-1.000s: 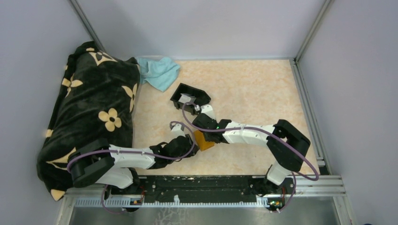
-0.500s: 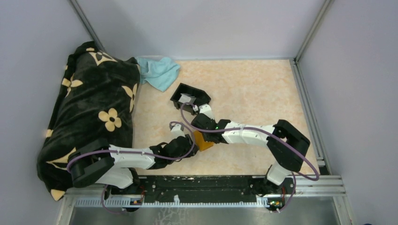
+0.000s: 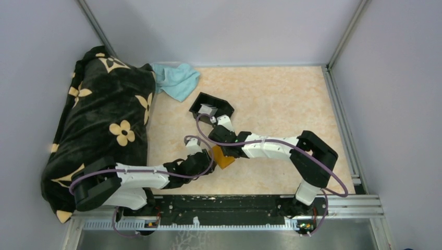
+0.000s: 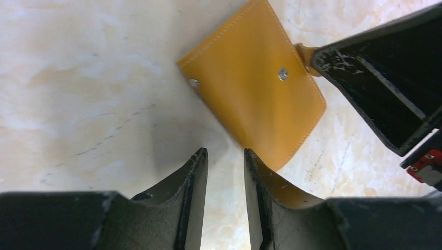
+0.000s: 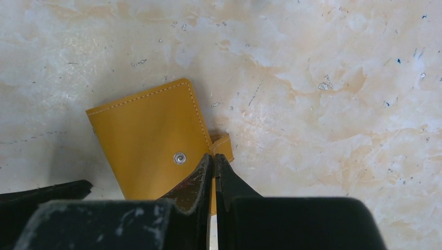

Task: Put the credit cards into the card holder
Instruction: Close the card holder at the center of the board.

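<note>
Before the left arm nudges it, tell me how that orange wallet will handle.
The card holder lies flat and thin, so it will probably slide on the smooth table rather than tip. Its stitched leather-like cover looks bendy; lifted by the tab the right fingers seem to pinch, it would likely flop open.

The right gripper (image 5: pixel 213 159) pinches the closure tab (image 5: pixel 223 146) at the right edge of the wallet (image 5: pixel 146 140), which lies closed on the table (image 5: pixel 312 78).
</note>
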Robot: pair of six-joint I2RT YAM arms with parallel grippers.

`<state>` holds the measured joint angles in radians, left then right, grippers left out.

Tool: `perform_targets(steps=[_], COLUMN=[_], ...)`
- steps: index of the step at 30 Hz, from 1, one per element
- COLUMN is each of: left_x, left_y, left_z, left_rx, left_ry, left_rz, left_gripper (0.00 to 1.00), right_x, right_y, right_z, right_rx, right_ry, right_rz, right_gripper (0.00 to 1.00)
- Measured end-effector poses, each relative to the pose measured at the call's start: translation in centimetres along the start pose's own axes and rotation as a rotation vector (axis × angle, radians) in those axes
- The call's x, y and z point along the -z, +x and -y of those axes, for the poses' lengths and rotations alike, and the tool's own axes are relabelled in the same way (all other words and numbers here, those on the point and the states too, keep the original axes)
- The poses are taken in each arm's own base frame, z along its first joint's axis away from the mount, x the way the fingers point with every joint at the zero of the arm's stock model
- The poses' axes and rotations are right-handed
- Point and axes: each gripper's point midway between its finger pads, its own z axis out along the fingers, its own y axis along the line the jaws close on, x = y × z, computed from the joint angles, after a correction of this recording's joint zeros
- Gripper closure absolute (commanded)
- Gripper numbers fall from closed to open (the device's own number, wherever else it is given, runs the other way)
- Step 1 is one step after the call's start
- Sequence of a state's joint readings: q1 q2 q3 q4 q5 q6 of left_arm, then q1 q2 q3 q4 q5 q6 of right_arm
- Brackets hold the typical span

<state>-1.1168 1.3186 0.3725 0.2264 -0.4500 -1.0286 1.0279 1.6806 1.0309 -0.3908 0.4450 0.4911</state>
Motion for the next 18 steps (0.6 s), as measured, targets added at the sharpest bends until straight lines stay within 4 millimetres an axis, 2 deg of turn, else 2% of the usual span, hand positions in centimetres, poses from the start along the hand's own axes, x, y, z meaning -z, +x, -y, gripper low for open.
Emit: perform_targets(steps=[3,6,8,12,18], left_x=[0.4,0.5,0.5,0.2,-1.1], left_y=[-0.5,-0.8,-0.9,-1.0,-1.1], left_z=[-1.0,-1.9,-2.2,-2.5,-1.2], left_rx=[-0.008,-0.022,-0.035,-0.068,-0.120], left_ry=[-0.032,-0.060,-0.073,-0.082,-0.079], left_rz=[0.027,0.045,0.049,0.049,0.040], left_gripper=[0.66,0.79,0.84,0.88,0.91], right_x=[0.0,0.0,0.0,0.1,0.3], right_y=[0.0,0.0,0.0,0.1,0.1], right_z=[0.0,0.0,0.0,-0.1,-0.3], right_rx=[0.002,0.002,0.004,0.010,0.018], right_ry=[0.002,0.002,0.003,0.002,0.001], right_rz=[0.001,0.001,0.002,0.001,-0.002], right_gripper=[0.98,0.99,0.99,0.99,1.00])
